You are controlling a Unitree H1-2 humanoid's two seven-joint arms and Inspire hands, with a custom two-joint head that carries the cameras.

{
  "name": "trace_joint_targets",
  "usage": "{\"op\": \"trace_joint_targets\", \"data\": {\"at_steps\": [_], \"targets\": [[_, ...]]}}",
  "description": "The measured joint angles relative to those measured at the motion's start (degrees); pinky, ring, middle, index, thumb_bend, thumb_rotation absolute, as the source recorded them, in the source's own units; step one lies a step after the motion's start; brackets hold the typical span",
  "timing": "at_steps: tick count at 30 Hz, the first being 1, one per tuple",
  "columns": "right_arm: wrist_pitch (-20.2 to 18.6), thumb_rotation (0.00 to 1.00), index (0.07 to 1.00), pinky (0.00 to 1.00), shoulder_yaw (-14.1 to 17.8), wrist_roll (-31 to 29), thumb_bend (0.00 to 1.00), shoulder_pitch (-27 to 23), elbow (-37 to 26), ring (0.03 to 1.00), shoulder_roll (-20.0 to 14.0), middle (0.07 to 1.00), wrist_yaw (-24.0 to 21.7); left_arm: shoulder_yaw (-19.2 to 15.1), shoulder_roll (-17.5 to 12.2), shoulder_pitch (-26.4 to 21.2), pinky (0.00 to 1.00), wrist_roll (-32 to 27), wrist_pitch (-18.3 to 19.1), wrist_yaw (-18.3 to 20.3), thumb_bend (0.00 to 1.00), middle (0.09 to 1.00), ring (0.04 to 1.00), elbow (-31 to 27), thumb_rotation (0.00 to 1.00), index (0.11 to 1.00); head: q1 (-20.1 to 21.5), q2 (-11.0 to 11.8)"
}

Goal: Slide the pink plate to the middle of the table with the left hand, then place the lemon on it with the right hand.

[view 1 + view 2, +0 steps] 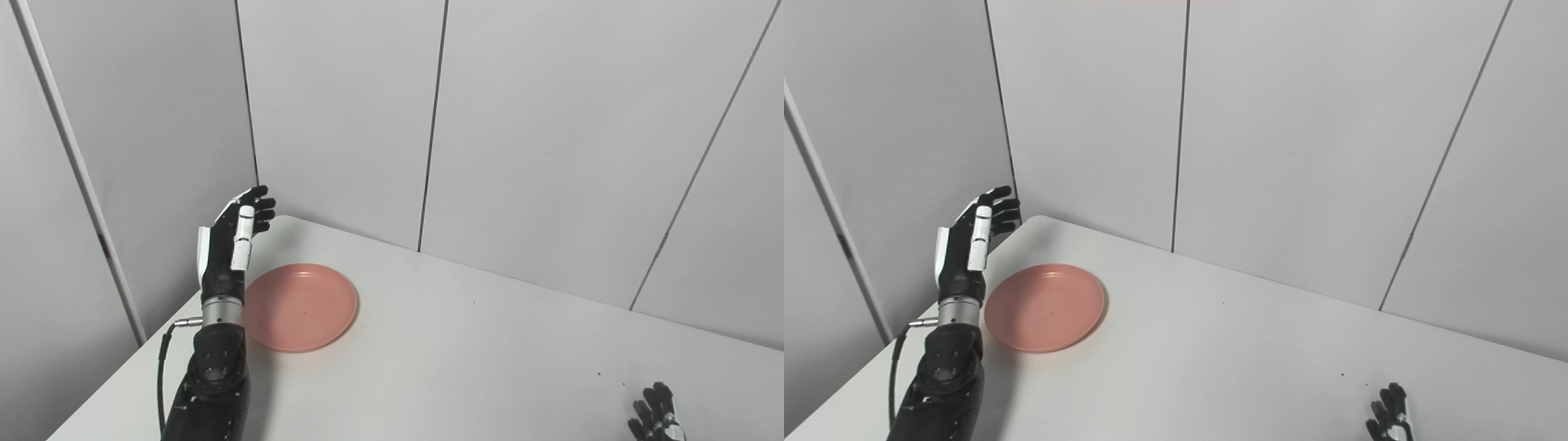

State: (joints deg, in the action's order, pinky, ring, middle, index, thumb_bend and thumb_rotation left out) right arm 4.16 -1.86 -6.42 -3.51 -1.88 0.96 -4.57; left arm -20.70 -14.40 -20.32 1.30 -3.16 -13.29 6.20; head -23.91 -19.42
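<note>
we see the pink plate (300, 306) lying flat near the far left corner of the bench (478, 367), well away from the middle. our left hand (236, 236) is raised well above the table, pointing forward, to the left of the plate, fingers spread and lightly curled, holding nothing; the wrist does not touch the rim. the plate lies to the right of this hand, toward the bench's middle, so we judge a sideways push to the right would carry it where the task wants it. our right hand (656, 419) shows only its fingertips at the bottom edge, far from the plate, fingers apart as far as we can see. the lemon is not in view in either picture, so the slide looks not yet done
</note>
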Motion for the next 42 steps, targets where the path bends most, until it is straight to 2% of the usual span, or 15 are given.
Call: {"op": "trace_joint_targets", "data": {"at_steps": [5,9,18,27,31,35,40,42], "targets": [[0.0,1.0,1.0,1.0,-0.03,-0.11,0.52,0.01,-0.01,1.0,0.0,1.0,-0.23,-0.68,-0.27,0.42,0.67,0.0,0.01,-0.96,0.57,0.708,0.696,1.96,1.0,0.696,-0.18,-0.09],[0.0,1.0,1.0,1.0,-0.01,-0.24,0.54,0.03,-0.01,1.0,0.0,1.0,-0.39,-1.36,-0.38,0.53,0.69,-0.01,0.31,-1.77,0.57,0.717,0.708,3.62,1.0,0.704,-0.26,-0.09],[0.0,1.0,1.0,1.0,0.02,-0.69,0.56,0.18,-0.21,1.0,-0.02,1.0,-0.56,-1.44,-0.94,0.54,0.76,-1.78,0.39,-0.96,0.55,0.766,0.763,8.81,1.0,0.753,-0.53,-0.26],[0.0,1.0,1.0,1.0,0.02,-0.81,0.58,0.36,-0.34,1.0,-0.03,1.0,-0.99,-1.8,-1.03,0.27,0.75,-5.25,-2.69,-0.02,0.52,0.747,0.749,15.84,1.0,0.738,-0.53,-0.35],[0.0,1.0,1.0,1.0,0.06,-0.98,0.58,0.36,-0.33,1.0,-0.05,1.0,-1.04,-0.75,-1.61,0.11,0.78,-5.07,-2.89,0.08,0.56,0.765,0.771,18.4,1.0,0.749,-0.62,-0.35],[0.0,1.0,1.0,1.0,0.06,-0.96,0.58,0.35,-0.33,1.0,-0.04,1.0,-1.03,0.87,-2.7,-0.03,0.79,-4.95,-2.89,1.21,0.56,0.794,0.79,19.13,1.0,0.786,-0.53,-0.53],[0.0,1.0,1.0,1.0,0.06,-0.97,0.57,0.39,-0.37,1.0,-0.04,1.0,-1.03,1.26,-3.57,-0.14,0.78,-6.54,-2.86,3.63,0.56,0.8,0.797,19.57,1.0,0.793,-0.53,-0.62],[0.0,1.0,1.0,1.0,0.08,-0.97,0.57,0.41,-0.39,1.0,-0.04,1.0,-1.03,1.55,-3.6,-0.1,0.84,-7.68,-2.38,4.73,0.53,0.812,0.823,19.15,1.0,0.806,-0.53,-0.62]]}}
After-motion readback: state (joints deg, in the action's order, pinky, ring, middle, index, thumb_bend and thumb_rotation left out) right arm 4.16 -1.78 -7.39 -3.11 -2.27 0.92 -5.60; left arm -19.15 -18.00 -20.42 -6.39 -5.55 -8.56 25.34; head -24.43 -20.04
